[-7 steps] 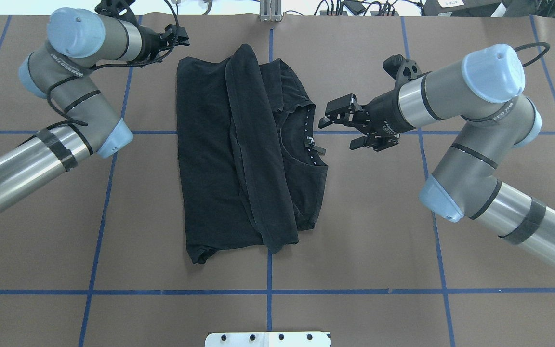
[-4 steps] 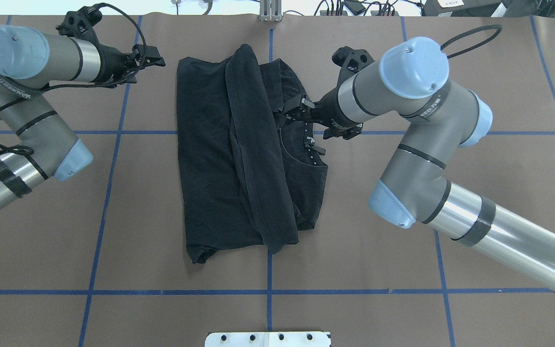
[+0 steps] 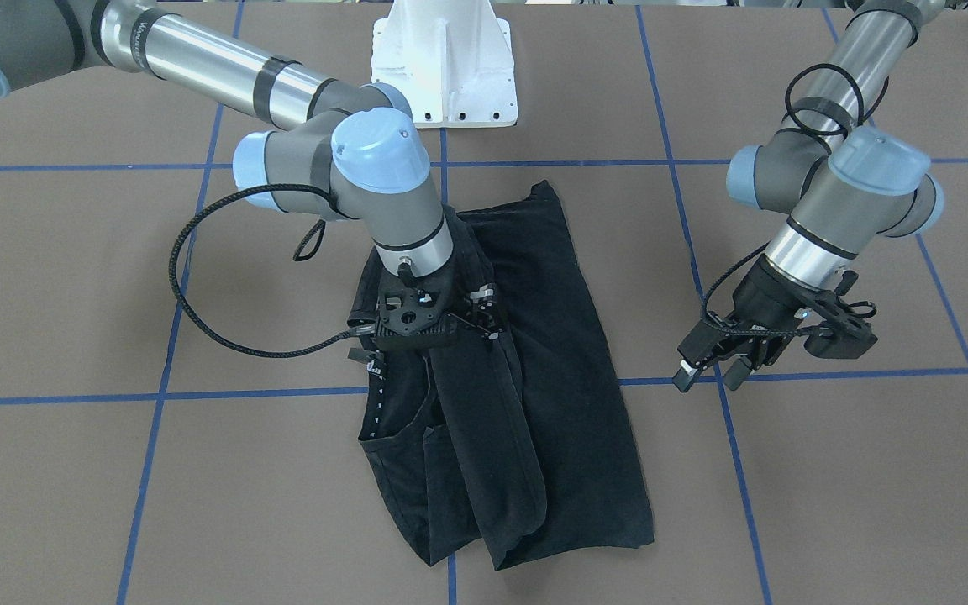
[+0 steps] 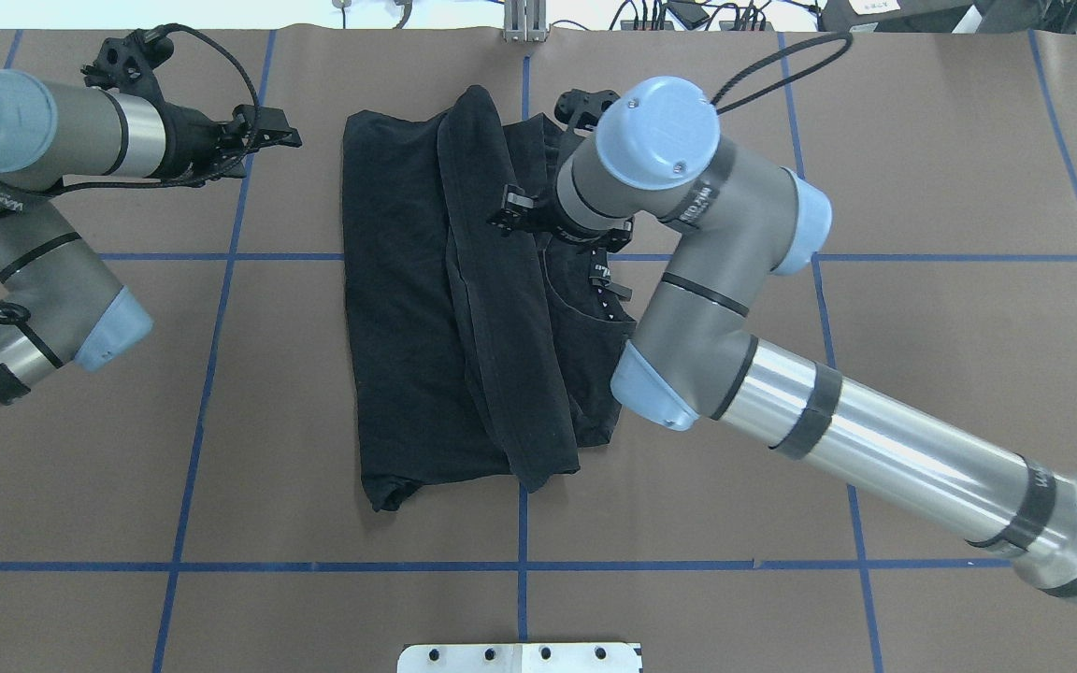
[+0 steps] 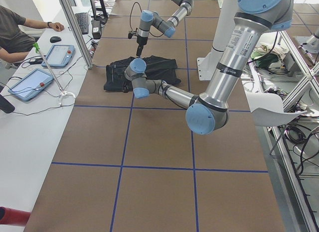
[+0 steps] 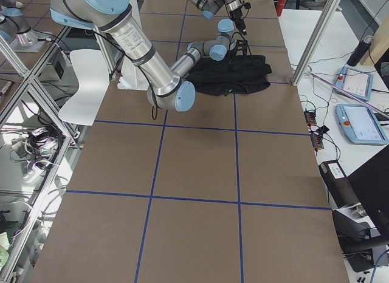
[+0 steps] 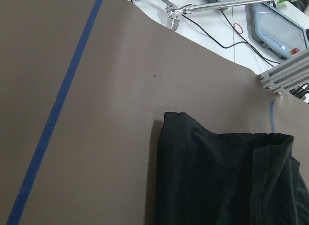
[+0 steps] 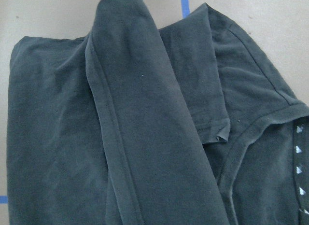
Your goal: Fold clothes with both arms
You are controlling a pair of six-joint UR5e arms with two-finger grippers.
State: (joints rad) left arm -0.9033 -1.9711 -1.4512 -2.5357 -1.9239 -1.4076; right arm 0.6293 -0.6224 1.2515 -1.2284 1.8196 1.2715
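Observation:
The black T-shirt [image 4: 408, 327] lies folded lengthwise in the middle of the brown table, with its collar [image 4: 602, 280] and white-dotted neck tape on the robot's right side. The graphic is hidden. My right gripper [image 4: 501, 210] hovers open over the shirt's far half, just left of the collar; the front-facing view shows this gripper [image 3: 488, 313] low above the shirt [image 3: 568, 403]. The right wrist view is filled with shirt folds [image 8: 135, 128]. My left gripper [image 4: 288, 138] is open and empty, left of the shirt's far corner; the front-facing view has this gripper [image 3: 708, 376] off the cloth. That corner [image 7: 217, 176] shows in the left wrist view.
The white pedestal base [image 3: 450, 67] stands at the robot's side of the table. Blue tape lines [image 4: 520, 565] grid the brown surface. Beyond the far edge is a side bench with tablets [image 5: 30, 82], a seated person [image 5: 15, 33] and an aluminium post [image 4: 524, 23].
My right arm swung left from beside the collar to over the shirt. My left arm drew back to the left, away from the shirt's far corner.

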